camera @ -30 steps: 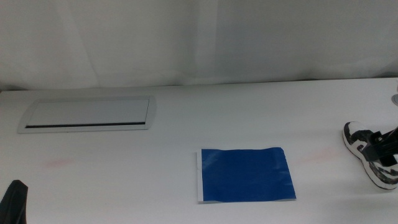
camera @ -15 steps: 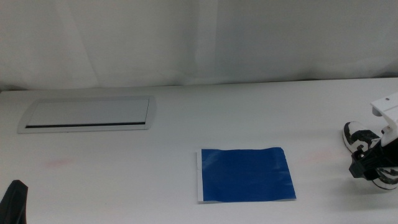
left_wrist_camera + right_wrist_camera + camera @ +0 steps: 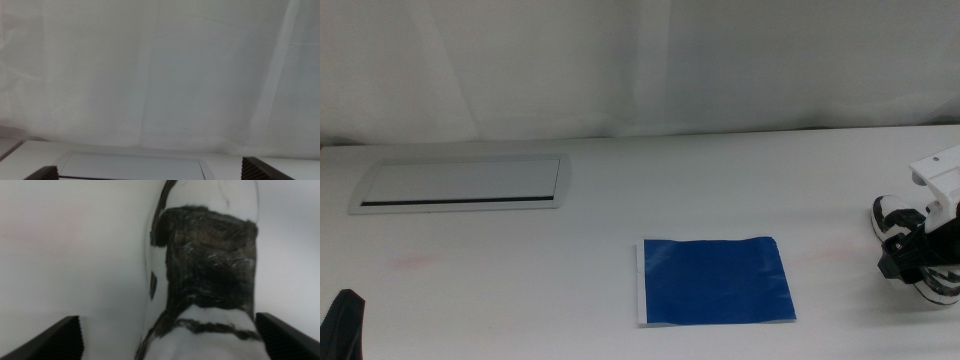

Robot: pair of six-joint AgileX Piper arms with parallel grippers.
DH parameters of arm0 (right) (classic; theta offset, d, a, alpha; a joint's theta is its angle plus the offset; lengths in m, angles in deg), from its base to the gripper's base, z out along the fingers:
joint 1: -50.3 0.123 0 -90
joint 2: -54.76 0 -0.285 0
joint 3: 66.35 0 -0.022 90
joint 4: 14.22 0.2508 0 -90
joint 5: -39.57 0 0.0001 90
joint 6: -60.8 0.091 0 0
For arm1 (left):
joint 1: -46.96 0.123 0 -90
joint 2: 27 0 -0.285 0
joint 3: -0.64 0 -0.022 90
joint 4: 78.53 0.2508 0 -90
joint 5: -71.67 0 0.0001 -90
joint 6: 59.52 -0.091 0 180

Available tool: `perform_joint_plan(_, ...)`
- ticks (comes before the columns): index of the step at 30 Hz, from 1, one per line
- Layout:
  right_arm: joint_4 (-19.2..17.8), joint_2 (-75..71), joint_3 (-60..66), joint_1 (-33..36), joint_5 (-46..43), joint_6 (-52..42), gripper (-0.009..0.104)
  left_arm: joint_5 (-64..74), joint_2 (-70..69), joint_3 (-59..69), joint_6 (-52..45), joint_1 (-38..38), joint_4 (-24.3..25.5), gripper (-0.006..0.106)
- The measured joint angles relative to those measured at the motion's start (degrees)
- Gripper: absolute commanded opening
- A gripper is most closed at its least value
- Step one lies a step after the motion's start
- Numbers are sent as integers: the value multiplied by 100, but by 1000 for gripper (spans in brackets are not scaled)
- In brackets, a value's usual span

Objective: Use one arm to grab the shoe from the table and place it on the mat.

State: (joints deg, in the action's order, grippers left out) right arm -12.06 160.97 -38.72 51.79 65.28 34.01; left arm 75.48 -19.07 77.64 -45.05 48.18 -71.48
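The black-and-white shoe (image 3: 892, 218) lies on the white table (image 3: 620, 220) at the far right edge of the middle view. My right gripper (image 3: 917, 262) hangs just over it, covering its middle. Seen from the right wrist, the shoe (image 3: 210, 265) fills the centre and the right gripper (image 3: 172, 336) is open, one dark jaw on each side of the shoe with a gap between. The dark blue mat (image 3: 716, 280) lies flat left of the shoe, its pale strip on its left edge. My left gripper (image 3: 342, 325) waits at the bottom left corner, open (image 3: 150, 172).
A grey inset panel (image 3: 460, 183) sits at the back left of the table, also in the left wrist view (image 3: 130, 166). A white curtain (image 3: 640, 60) closes off the back. Bare tabletop lies between the mat and the shoe.
The right arm has come down over the shoe and its white bracket has come into the middle view. The shoe, the mat and the left arm have stayed put.
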Motion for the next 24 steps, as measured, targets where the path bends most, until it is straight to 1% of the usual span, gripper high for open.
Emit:
perform_joint_plan(1,0,35,0,0,-10,0,82,0,0,0,0,0,0,91)
perform_joint_plan(3,0,90,0,0,-9,0,70,0,0,0,0,0,0,91)
perform_joint_plan(4,0,114,0,0,-22,0,61,0,0,0,0,0,0,91)
perform_joint_plan(6,-11,129,0,0,-36,-9,37,0,0,0,0,0,0,91)
perform_joint_plan(8,4,137,0,9,-65,-9,7,0,0,0,0,0,0,91)
perform_joint_plan(9,-6,137,0,9,-73,-9,-2,0,0,0,0,0,0,91)
perform_joint_plan(12,6,137,-67,9,-3,-9,-3,0,0,0,0,0,0,91)
perform_joint_plan(18,17,-38,-681,35,624,-82,-3,0,0,0,0,0,0,91)
perform_joint_plan(21,57,-231,-1122,164,1088,-527,-3,0,0,0,0,0,0,91)
perform_joint_plan(24,351,-357,-1588,458,1606,-1136,-3,0,0,0,0,0,0,91)
